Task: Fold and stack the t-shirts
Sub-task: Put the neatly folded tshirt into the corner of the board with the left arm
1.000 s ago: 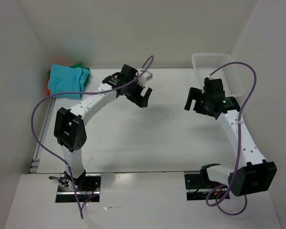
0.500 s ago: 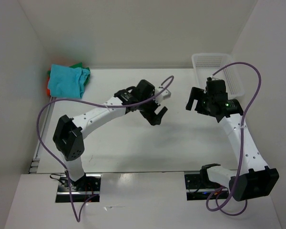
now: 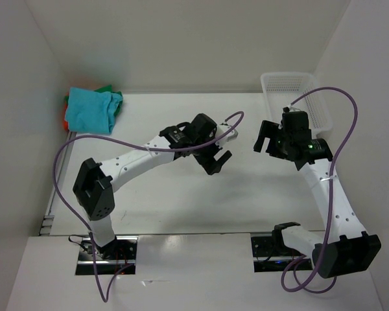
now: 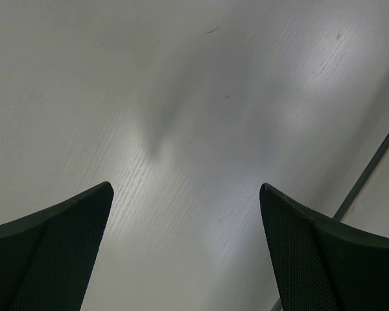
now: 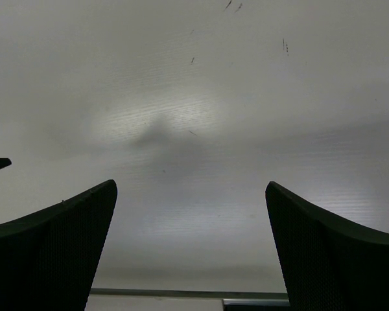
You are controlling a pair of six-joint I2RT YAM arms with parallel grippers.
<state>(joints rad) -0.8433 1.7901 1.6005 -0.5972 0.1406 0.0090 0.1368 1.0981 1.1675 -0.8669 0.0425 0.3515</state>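
Note:
The t-shirts lie stacked at the table's far left corner in the top view: the turquoise shirt (image 3: 89, 110) on top, the dark green one (image 3: 110, 91) showing behind it, the orange one (image 3: 67, 119) showing at the left edge. My left gripper (image 3: 218, 161) is open and empty over the middle of the table, far from the stack. My right gripper (image 3: 264, 137) is open and empty over the right side, near the basket. Both wrist views show only bare tabletop between the open fingers (image 4: 58, 246) (image 5: 58, 240).
A white plastic mesh basket (image 3: 302, 96) stands at the far right corner, nothing visible in it. White walls close the table on the left, back and right. Purple cables loop off both arms.
My left arm swung away from the shirt stack, right and toward the near side, to the table's middle. My right gripper shifted only slightly. The shirts have not moved.

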